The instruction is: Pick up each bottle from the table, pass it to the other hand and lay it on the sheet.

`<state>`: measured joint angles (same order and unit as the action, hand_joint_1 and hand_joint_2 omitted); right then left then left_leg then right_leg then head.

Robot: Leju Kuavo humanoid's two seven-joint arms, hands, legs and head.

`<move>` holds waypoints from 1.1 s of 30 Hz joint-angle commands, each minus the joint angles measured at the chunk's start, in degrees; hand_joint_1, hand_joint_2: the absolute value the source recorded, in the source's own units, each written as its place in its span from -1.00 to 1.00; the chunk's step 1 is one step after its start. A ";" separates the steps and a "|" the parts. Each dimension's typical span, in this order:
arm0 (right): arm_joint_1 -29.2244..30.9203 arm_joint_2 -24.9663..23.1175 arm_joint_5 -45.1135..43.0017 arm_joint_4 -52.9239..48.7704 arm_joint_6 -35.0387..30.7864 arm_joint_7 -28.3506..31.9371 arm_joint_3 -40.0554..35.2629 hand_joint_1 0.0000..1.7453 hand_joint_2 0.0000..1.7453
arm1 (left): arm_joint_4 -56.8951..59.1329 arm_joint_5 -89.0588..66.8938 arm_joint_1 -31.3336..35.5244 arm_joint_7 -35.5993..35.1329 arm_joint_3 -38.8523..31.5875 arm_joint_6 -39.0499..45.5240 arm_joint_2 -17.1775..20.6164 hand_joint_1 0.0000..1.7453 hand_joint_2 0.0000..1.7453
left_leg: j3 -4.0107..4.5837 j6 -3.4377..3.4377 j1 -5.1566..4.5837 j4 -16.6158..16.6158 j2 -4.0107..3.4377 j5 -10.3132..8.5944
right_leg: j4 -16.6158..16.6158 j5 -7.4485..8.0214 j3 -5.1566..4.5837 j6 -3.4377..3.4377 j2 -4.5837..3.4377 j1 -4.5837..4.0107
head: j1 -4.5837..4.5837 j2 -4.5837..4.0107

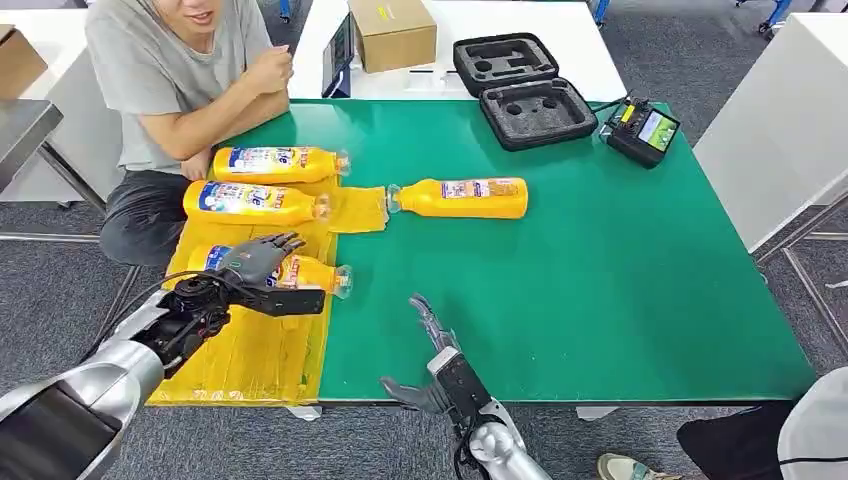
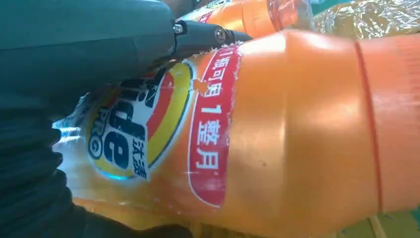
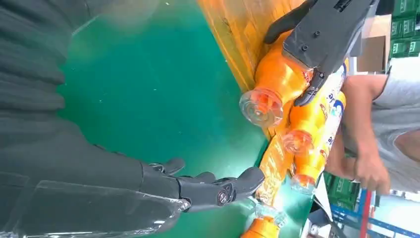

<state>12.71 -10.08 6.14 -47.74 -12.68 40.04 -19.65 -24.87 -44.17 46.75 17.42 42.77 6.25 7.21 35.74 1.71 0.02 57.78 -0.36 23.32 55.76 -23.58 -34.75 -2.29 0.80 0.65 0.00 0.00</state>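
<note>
Your left hand (image 1: pixel 262 262) is open over the bottle (image 1: pixel 300 272) lying on the yellow sheet (image 1: pixel 250 360); the right hand (image 1: pixel 432 352) hangs spread, holding nothing. Pull away sloppily and it'll probably roll off onto the counter (image 1: pixel 600 280).

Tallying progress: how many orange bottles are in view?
4: three lying on the yellow sheet, nearest under the left hand, middle, far; one on green table.
</note>
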 commanded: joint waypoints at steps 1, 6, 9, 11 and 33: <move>1.41 0.82 -0.15 3.17 -0.17 -0.04 -0.62 -1.00 1.00 | 5.72 -0.26 0.76 -0.41 1.40 -0.48 -1.59 -1.00 1.00 | -0.25 -0.07 0.05 -0.04 -0.02 0.09 | -0.06 -0.06 0.25 0.07 -0.09 -0.04 | 0.00 0.00; 1.41 0.82 -0.15 3.17 -0.17 -0.04 -0.62 -1.00 1.00 | 5.72 -0.26 0.76 -0.41 1.40 -0.48 -1.59 -1.00 1.00 | -0.14 -0.04 0.03 -0.04 -0.02 0.04 | -0.05 -0.02 0.14 0.04 -0.07 -0.01 | 0.00 0.00; 1.41 0.82 -0.15 3.17 -0.17 -0.04 -0.62 -1.00 1.00 | 5.72 -0.26 0.76 -0.41 1.40 -0.48 -1.59 -1.00 1.00 | -0.16 -0.04 0.03 -0.04 -0.02 0.04 | -0.05 -0.02 0.15 0.04 -0.08 -0.01 | 0.00 0.00; 1.73 0.47 -0.20 3.97 -0.12 -0.04 -0.30 -1.00 1.00 | 6.14 -0.52 0.41 -1.11 1.31 0.14 -1.74 -1.00 1.00 | -0.23 -0.06 0.03 -0.06 -0.02 0.06 | -0.05 -0.05 0.21 0.06 -0.09 -0.01 | 0.00 0.00; 1.43 0.58 0.54 4.83 -0.16 -0.04 0.87 -1.00 1.00 | -8.11 4.79 -1.13 6.79 -3.65 6.10 2.39 -1.00 1.00 | -0.17 -0.15 0.07 0.01 -0.03 0.08 | 0.01 -0.04 0.15 0.17 -0.09 -0.05 | 0.00 0.00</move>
<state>12.75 -9.97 7.00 -45.75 -12.70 40.04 -19.58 -29.26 -40.39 45.31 23.71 40.11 13.88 8.30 35.78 1.65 0.04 57.77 -0.38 23.29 55.77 -23.52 -34.82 -2.20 0.80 0.64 0.00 0.00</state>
